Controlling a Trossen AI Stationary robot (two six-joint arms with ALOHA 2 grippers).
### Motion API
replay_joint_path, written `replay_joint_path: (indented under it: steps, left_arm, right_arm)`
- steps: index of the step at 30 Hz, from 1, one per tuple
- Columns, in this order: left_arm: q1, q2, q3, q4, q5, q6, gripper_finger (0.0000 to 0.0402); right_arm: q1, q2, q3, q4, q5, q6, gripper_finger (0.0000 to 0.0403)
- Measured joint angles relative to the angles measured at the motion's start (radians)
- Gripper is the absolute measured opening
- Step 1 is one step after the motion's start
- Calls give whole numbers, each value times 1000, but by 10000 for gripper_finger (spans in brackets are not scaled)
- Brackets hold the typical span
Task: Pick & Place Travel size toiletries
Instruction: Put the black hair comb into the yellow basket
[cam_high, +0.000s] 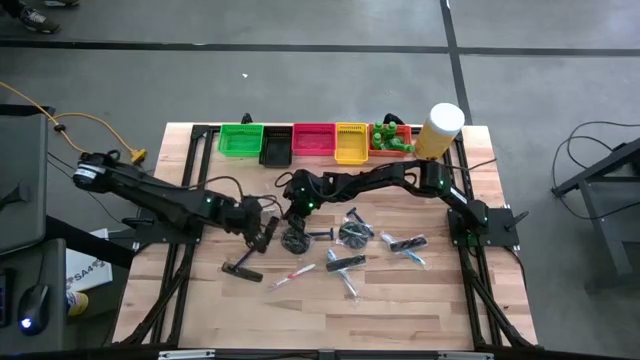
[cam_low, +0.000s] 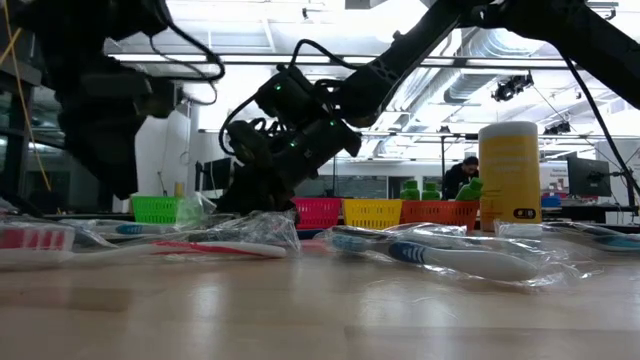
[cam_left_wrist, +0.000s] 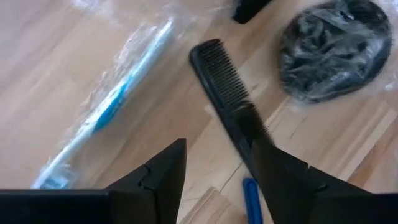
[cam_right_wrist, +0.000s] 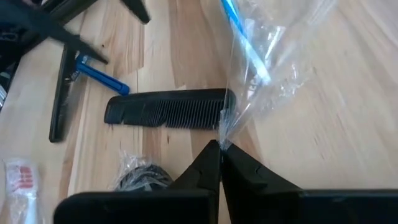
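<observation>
The wooden worktop (cam_high: 200, 320) carries a row of bins along its far edge: a green bin (cam_high: 240, 139), a black bin (cam_high: 276, 148), a red bin (cam_high: 313, 139), a yellow bin (cam_high: 350, 142) and an orange bin (cam_high: 392, 142) with small green bottles (cam_high: 385, 137) in it. Just beside the orange bin stands a pale-yellow cylinder (cam_high: 441, 131) with a white lid.

Taking the red bin as the landmark, the loose toiletries lie scattered on the near side of it, around the middle of the worktop. The right claw (cam_right_wrist: 221, 148) hangs over this scatter, just nearer than the black bin, its fingers pressed tightly together on the corner of a clear wrapper (cam_right_wrist: 273, 56) that holds a blue toothbrush (cam_right_wrist: 244, 40); the wrapper is pulled taut from the pinch. Right by that pinch lies a black comb (cam_right_wrist: 166, 110) flat on the wood.

The left claw (cam_left_wrist: 217, 171) sits farther from the red bin, toward the left arm's side, fingers spread apart. The same black comb (cam_left_wrist: 227, 99) lies on the wood at that claw, its handle end passing by one finger (cam_left_wrist: 292, 180); whether they touch I cannot tell. Beside this comb lie a wrapped blue-and-white toothbrush (cam_left_wrist: 112, 106) and a dark round disc in clear wrap (cam_left_wrist: 336, 50). A red-and-white toothbrush (cam_high: 293, 274) lies farther still from the red bin.
</observation>
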Motion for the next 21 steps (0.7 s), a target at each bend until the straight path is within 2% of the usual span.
replay_joint_path:
  steps: [4, 7, 9, 12, 15, 18, 21]
  left_arm:
    - [43, -20, -17, 39, 83, -6, 182]
    - [20, -16, -17, 79, 165, 123, 182]
    - [-38, -16, -16, 101, 195, 207, 182]
    - [-123, -14, -16, 96, 130, 254, 172]
    - [-196, -14, -16, 92, 51, 268, 142]
    - [-253, -7, -16, 86, -31, 276, 92]
    - [-267, 17, -16, 90, -41, 318, 27]
  right_arm:
    - [1, 0, 0, -20, 26, -22, 3]
    - [1, -2, 0, -34, 19, -71, 3]
    - [1, -11, 0, -61, 19, -108, 3]
    - [1, -37, 0, -89, 33, -137, 3]
    - [1, -67, 0, -127, 57, -160, 13]
    - [0, -87, 0, -141, 75, -173, 41]
    - [0, -91, 1, -128, 75, -178, 88]
